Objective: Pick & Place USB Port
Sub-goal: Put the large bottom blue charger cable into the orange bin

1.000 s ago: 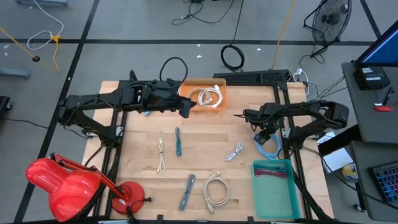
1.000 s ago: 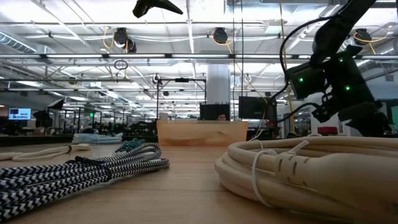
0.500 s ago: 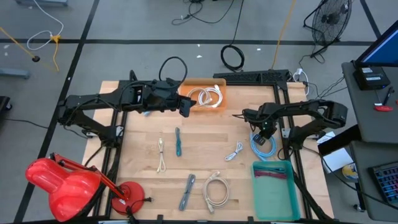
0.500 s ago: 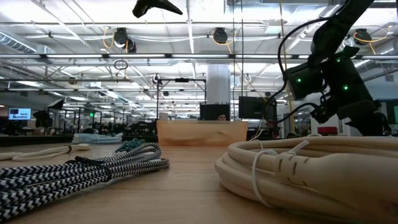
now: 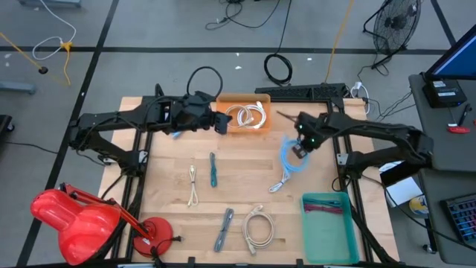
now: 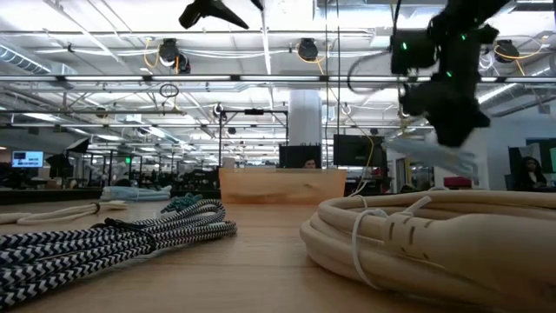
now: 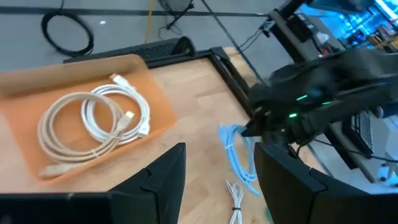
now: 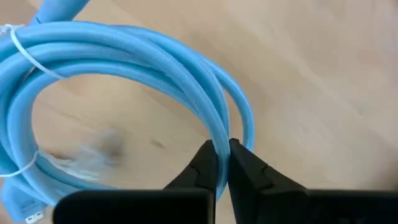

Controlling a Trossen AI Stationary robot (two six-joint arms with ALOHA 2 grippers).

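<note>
Gripping one blue cable (image 5: 288, 159) tight, right pincer (image 5: 297, 150) hangs mid-table (left pincer (image 5: 222, 123) open, empty) w/ two trays.

Your right gripper (image 5: 299, 149) was raised above the middle of the table, its arm stretched inward, and its two fingers (image 8: 205, 165) were pinched together. Your left gripper (image 5: 221, 123) hung near the far edge, its fingers (image 7: 163, 180) spread apart.

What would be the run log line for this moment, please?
right gripper: shut on blue cable, lifted above table | left gripper: open, beside orange tray holding white cable
</note>
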